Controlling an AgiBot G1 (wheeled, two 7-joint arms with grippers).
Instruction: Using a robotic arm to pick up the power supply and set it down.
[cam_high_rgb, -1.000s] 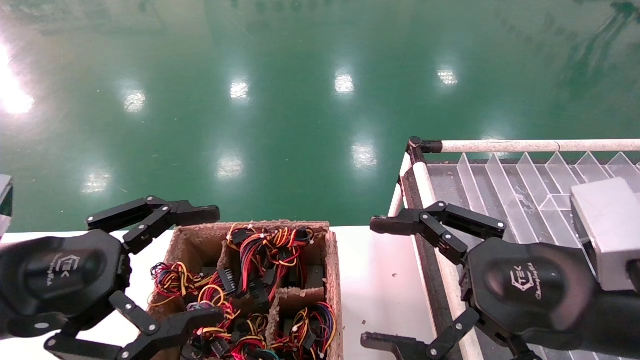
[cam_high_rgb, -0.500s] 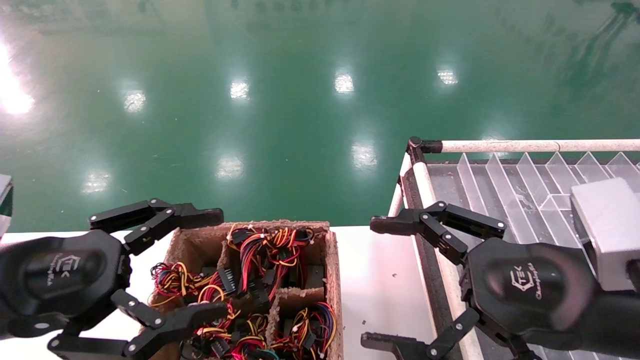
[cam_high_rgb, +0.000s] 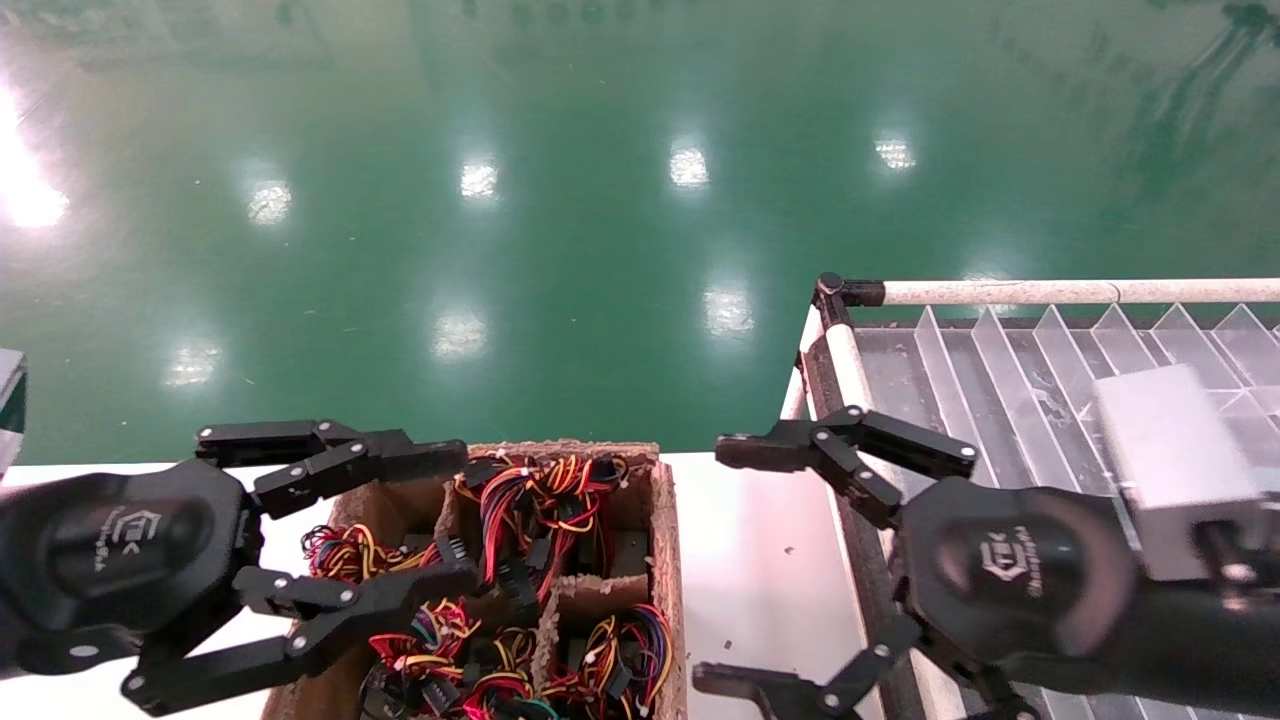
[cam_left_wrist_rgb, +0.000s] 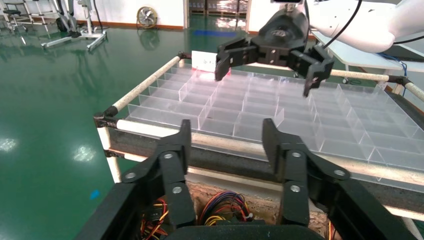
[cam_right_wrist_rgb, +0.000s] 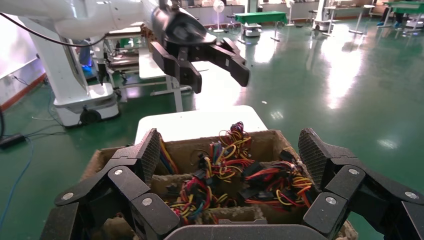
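Observation:
Power supplies lie in a partitioned cardboard box. Only their red, yellow, orange and black wire bundles with black connectors show; the metal bodies are hidden beneath. My left gripper is open over the box's left compartments, nothing between its fingers. The left wrist view shows the left gripper above a wire bundle. My right gripper is open and empty over the white table, right of the box. The right wrist view shows the right gripper facing the wires, the left gripper beyond.
A rack with a clear plastic divider tray and a white pipe rail stands at the right, against the white table. Green floor lies beyond. My right gripper hangs over that tray's far edge in the left wrist view.
My left gripper barely moved, staying over the box's left compartments, and its fingers narrowed a little. My right gripper shifted slightly left.

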